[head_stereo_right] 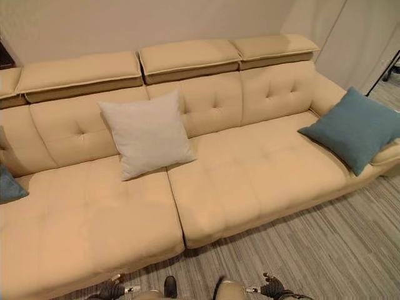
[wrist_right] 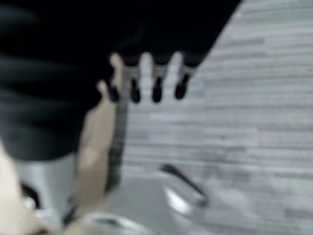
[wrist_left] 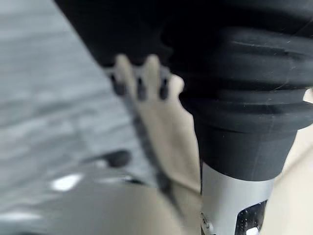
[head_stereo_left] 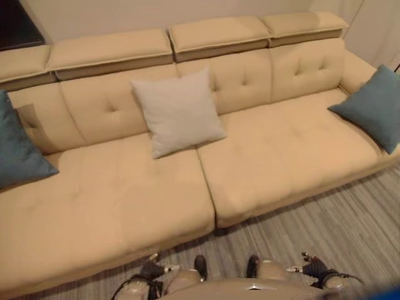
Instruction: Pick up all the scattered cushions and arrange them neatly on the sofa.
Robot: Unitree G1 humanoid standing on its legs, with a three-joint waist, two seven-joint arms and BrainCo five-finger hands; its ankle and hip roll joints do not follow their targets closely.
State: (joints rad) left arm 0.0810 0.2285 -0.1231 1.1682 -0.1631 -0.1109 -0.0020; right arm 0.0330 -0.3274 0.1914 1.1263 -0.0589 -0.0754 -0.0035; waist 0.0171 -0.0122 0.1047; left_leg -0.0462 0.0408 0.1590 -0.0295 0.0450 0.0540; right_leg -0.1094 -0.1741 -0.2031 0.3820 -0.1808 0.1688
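A long beige sofa [head_stereo_left: 281,150] spans the view. A white cushion [head_stereo_left: 178,112] leans upright against the middle backrest. One teal cushion [head_stereo_left: 19,147] rests against the sofa's left end, and another teal cushion [head_stereo_right: 353,128] leans on the right armrest. My left hand [head_stereo_left: 150,269] hangs low in front of the sofa's left seat, fingers [wrist_left: 139,78] relaxed and holding nothing. My right hand [head_stereo_left: 314,265] hangs low on the other side over the floor, its fingers [wrist_right: 156,78] likewise relaxed and empty. Both hands are well short of any cushion.
Grey striped flooring [head_stereo_left: 350,219] runs along the sofa's front edge and widens to the right. A pale wall stands behind the sofa. A dark stand leg [head_stereo_right: 384,72] shows past the right armrest.
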